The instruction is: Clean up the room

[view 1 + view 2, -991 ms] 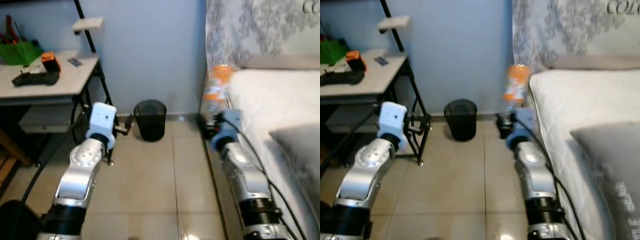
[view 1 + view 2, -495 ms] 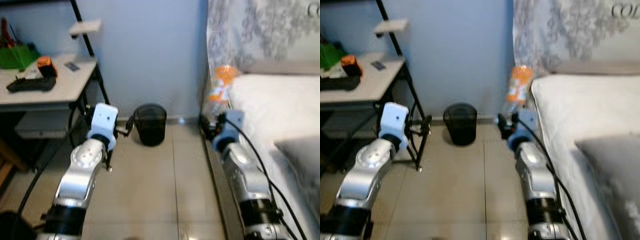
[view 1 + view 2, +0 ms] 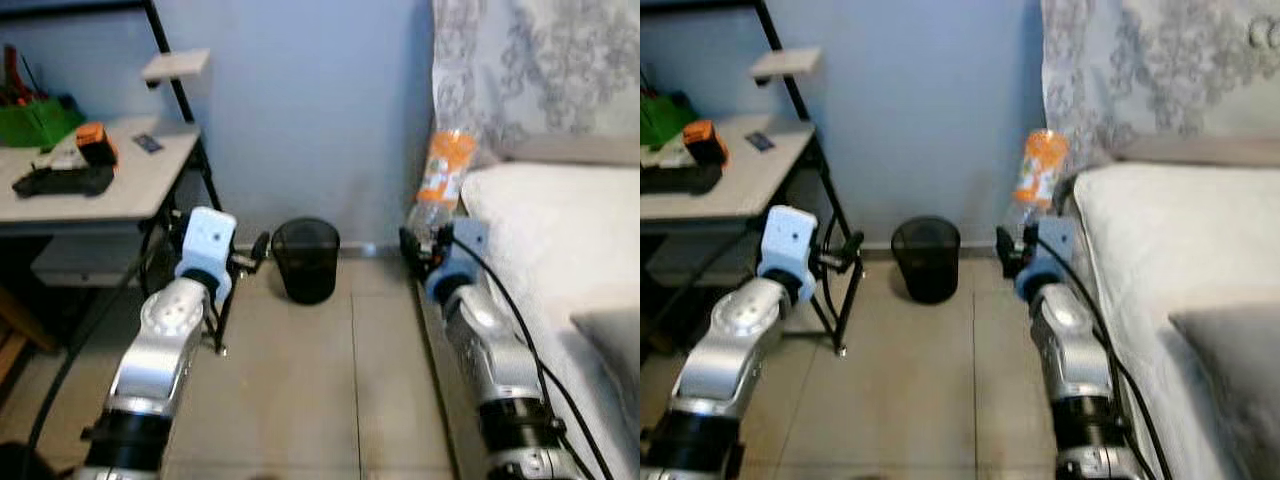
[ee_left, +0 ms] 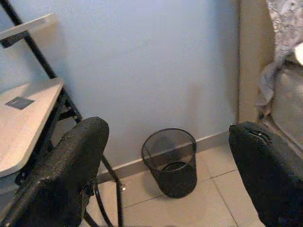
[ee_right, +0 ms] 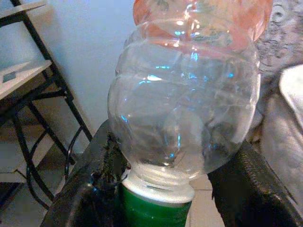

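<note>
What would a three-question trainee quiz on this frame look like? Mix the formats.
1. True or false: the right end effector holds a clear plastic bottle with an orange label.
2. Multiple choice: where is the black mesh wastebasket? A) on the bed B) on the floor against the blue wall C) on the desk
3. Fill in: the bottle's cap, seen in the right wrist view, is ____.

Key: 1 true; 2 B; 3 green. The left end effector is open and holds nothing, pointing toward the wastebasket. The desk stands to the robot's left, the bed to its right.
</note>
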{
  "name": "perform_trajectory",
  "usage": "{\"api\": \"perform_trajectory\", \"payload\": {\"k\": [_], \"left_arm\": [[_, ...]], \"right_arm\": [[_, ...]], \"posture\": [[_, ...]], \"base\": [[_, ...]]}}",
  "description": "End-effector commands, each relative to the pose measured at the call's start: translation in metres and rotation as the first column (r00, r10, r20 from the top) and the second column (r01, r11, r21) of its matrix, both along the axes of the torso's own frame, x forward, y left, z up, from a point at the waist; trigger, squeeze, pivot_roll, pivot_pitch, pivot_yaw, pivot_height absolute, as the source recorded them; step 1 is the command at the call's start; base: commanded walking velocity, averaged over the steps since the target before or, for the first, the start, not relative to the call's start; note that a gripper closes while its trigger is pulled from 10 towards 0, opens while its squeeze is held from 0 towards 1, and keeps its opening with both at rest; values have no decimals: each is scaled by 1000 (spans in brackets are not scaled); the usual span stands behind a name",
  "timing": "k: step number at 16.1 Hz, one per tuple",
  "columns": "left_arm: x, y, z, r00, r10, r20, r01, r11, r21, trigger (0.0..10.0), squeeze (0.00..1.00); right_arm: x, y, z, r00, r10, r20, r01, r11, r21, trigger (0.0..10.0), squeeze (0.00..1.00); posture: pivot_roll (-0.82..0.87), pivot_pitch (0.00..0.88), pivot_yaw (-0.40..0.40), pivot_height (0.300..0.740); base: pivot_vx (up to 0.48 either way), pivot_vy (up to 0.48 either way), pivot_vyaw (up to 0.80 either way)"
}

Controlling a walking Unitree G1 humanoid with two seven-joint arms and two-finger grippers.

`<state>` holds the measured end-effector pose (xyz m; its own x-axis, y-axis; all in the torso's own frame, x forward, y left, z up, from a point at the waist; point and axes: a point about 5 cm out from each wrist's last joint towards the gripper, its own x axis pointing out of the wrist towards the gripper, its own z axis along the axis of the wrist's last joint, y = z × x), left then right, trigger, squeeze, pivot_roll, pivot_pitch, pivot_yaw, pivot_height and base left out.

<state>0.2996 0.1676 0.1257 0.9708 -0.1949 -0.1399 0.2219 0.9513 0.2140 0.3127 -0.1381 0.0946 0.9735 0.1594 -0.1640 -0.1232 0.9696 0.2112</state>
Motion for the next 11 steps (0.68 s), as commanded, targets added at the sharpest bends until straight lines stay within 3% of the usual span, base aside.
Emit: {"api": "perform_trajectory", "payload": {"k": [1,6,9,11], "left_arm": [[1,9,3,1000,21,5,-21,1000,14,10000,349],[0,8,3,1000,18,2,-18,1000,14,10000,353],[0,8,2,1000,15,-2,-15,1000,13,10000,345],[0,8,2,1000,15,-3,-15,1000,14,10000,349]], "right_arm": [[2,13,3,999,36,6,-36,999,6,10000,0],[2,14,4,999,51,11,-51,999,-15,10000,0],[2,15,3,998,53,13,-53,998,-23,10000,0],[2,15,4,998,63,20,-62,998,-24,10000,0]], "posture": [[-38,0,77,740],[-37,0,77,740],[-37,0,77,740],[-37,0,76,740]], "base": [[356,0,0],[359,0,0],[360,0,713],[360,0,0]]}}
